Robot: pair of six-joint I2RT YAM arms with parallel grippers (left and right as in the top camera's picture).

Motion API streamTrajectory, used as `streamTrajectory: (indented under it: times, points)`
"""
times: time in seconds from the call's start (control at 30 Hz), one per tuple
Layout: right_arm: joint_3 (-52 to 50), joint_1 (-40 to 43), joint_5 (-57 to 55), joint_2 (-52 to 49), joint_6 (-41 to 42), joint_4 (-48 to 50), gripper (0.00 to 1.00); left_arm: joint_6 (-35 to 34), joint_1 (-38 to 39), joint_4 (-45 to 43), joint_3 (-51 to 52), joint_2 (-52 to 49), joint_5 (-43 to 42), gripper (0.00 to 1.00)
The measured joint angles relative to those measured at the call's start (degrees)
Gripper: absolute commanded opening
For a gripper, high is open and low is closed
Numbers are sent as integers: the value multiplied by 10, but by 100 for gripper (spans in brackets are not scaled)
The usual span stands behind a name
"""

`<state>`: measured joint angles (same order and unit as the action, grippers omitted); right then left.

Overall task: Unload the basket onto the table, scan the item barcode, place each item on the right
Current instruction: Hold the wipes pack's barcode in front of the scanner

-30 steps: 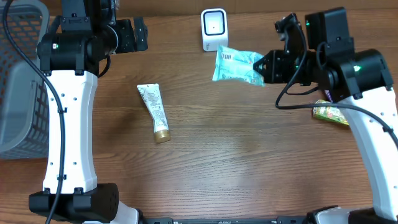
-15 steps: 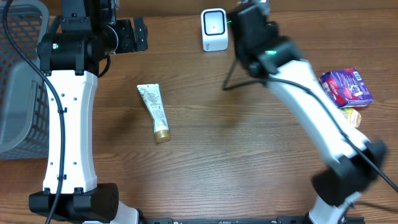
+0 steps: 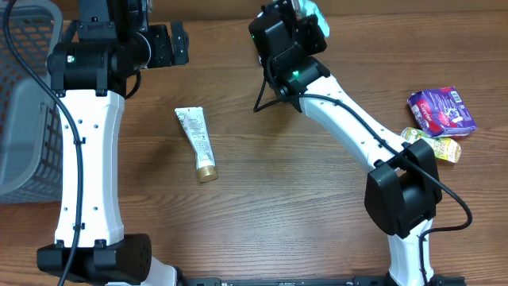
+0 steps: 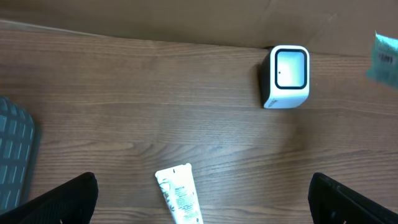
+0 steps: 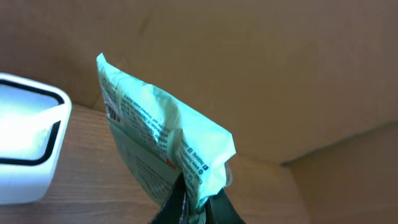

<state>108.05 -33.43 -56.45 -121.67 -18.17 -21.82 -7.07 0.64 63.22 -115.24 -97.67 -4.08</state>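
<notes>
Pouch [image 5: 155, 137], pinched at one edge by your right gripper [image 5: 196, 206], may flop and face away from the scanner [image 5: 28, 146].

Overhead facing straight down, both wrist views sharing the scanner [image 4: 285, 77]

On wooden table [image 3: 278, 199]: tube [image 3: 197, 144], scanner [image 4: 286, 76], purple packet [image 3: 441, 110], yellow packet [image 3: 432, 145], grey basket [image 3: 20, 119].

Tube [image 3: 197, 144] lies mid-table; basket [image 3: 24, 119] far left; purple packet [image 3: 441, 110] right.
</notes>
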Motion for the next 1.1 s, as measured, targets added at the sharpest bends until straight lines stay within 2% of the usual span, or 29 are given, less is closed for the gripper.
streamTrajectory:
  times: [0.17,0.37,0.53,0.77,0.9,1.1]
  points:
    - [0,0,43,0,-117,22,4,0,0,0,0,0,0,100]
    - [0,0,57,-1,-247,103,4,0,0,0,0,0,0,100]
    - [0,0,60,-17,-357,211,4,0,0,0,0,0,0,100]
    - [0,0,64,-93,-520,379,4,0,0,0,0,0,0,100]
    - [0,0,68,-129,-575,388,4,0,0,0,0,0,0,100]
    - [0,0,78,-166,-607,388,4,0,0,0,0,0,0,100]
